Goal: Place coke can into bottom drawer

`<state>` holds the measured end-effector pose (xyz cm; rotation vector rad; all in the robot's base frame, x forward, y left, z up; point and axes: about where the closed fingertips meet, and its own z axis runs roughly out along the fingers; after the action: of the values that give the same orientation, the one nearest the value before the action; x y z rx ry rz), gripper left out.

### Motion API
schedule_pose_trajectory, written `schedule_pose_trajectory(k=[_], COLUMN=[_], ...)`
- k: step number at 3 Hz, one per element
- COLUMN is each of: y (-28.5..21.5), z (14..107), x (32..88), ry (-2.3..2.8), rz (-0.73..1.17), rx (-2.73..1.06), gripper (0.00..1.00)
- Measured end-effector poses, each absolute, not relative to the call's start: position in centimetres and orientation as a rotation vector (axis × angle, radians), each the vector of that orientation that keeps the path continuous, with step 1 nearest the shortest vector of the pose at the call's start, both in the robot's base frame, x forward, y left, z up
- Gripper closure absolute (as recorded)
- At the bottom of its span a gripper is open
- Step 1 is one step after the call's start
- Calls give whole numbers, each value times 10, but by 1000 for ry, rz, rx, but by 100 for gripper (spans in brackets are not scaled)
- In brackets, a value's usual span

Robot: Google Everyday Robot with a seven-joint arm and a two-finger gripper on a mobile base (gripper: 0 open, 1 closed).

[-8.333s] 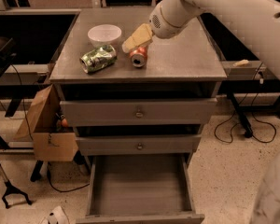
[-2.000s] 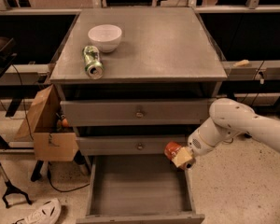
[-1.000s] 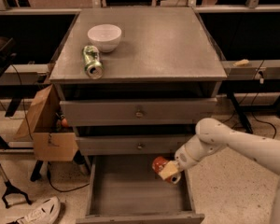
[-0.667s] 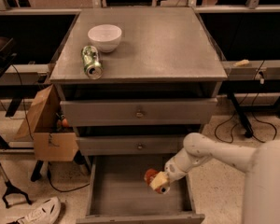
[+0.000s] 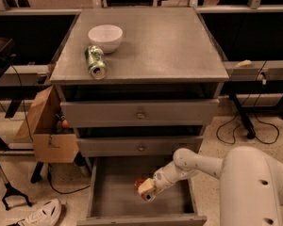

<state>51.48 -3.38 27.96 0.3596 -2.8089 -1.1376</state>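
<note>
Our gripper point(image 5: 146, 190) is down inside the bottom drawer point(image 5: 111, 194). It looks like it is pinching the coke can point(image 5: 139, 182) just over the drawer floor. We only have to let go and pull out.

Robotics lab or workshop, prob.: grey drawer cabinet point(image 5: 179, 112) w/ white bowl and green can on worktop point(image 5: 165, 41) on speckled hard floor, loose cables point(image 5: 221, 135) at right, cardboard box point(image 5: 47, 135) at left. White robot arm's end effector point(image 5: 146, 191) sits low in the open bottom drawer point(image 5: 115, 194).
</note>
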Motion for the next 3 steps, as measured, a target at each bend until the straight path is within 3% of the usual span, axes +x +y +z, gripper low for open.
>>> schedule_pose_trajectory(k=[3], y=[1], z=[209], x=[502], ry=[-2699], rz=[-1225], rx=[28], gripper=[11])
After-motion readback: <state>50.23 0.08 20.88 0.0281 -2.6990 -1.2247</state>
